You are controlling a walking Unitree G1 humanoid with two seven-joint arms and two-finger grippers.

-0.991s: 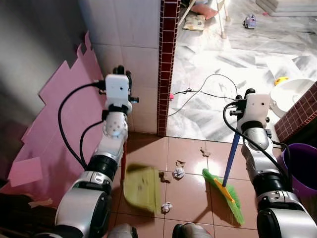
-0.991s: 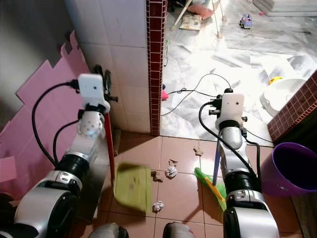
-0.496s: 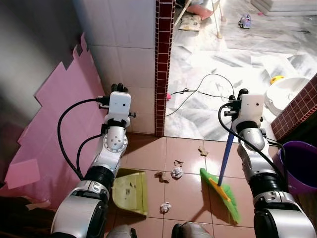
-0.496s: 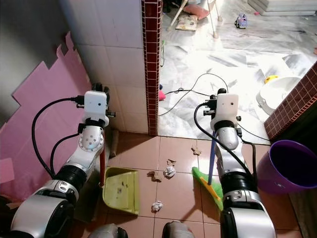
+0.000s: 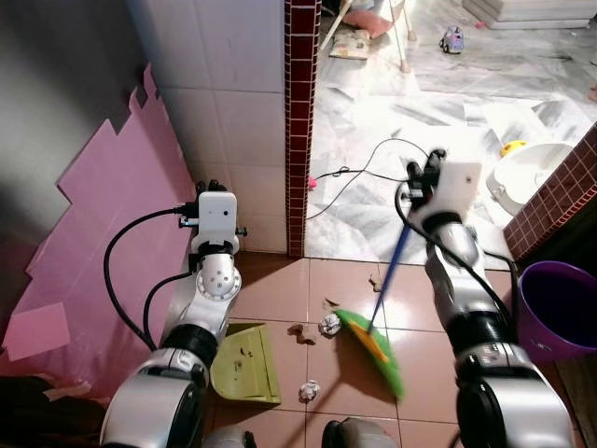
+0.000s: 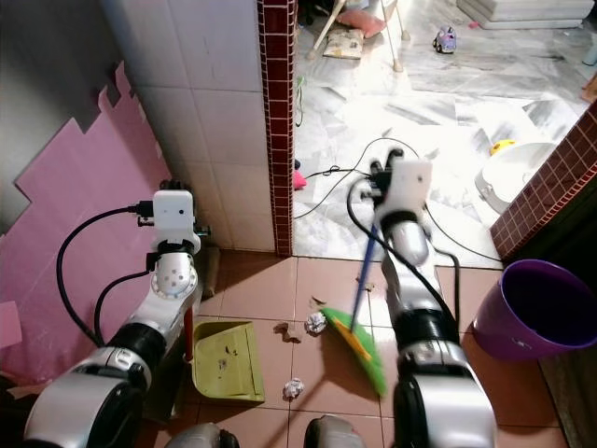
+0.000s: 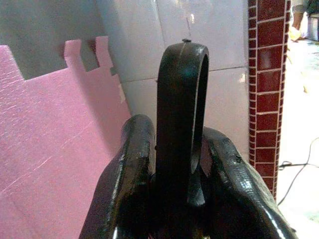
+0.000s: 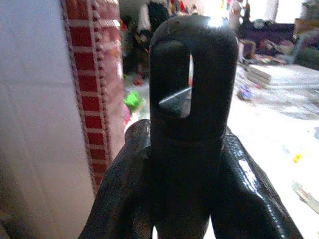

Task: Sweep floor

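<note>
Sweeping: the right gripper [image 8: 192,149] is pushing the broom [image 5: 371,347] toward the dustpan [image 5: 245,363], in the lower middle of the left eye view.
Right gripper: its fingers are squeezing tight on the black loop at the top of the broom's blue stick.
Left gripper: the left gripper [image 7: 179,169] is squeezing tight on the loop of the dustpan's red handle, and is holding the pan flat on the floor at the lower left.
Broom: its green head is touching the floor, just beside a paper ball [image 5: 329,324].
Trash: a brown scrap [image 5: 300,329] is lying between that ball and the pan; another paper ball [image 5: 309,390] is lying near the pan's mouth; one more scrap [image 5: 376,279] is sitting farther back, near the white floor.
Pan: it is holding only small dark bits.
Bucket: a purple bucket [image 5: 557,308] is standing at the right edge.
How far: I think the job is only starting. All the paper is waiting to be pushed into the pan.
</note>
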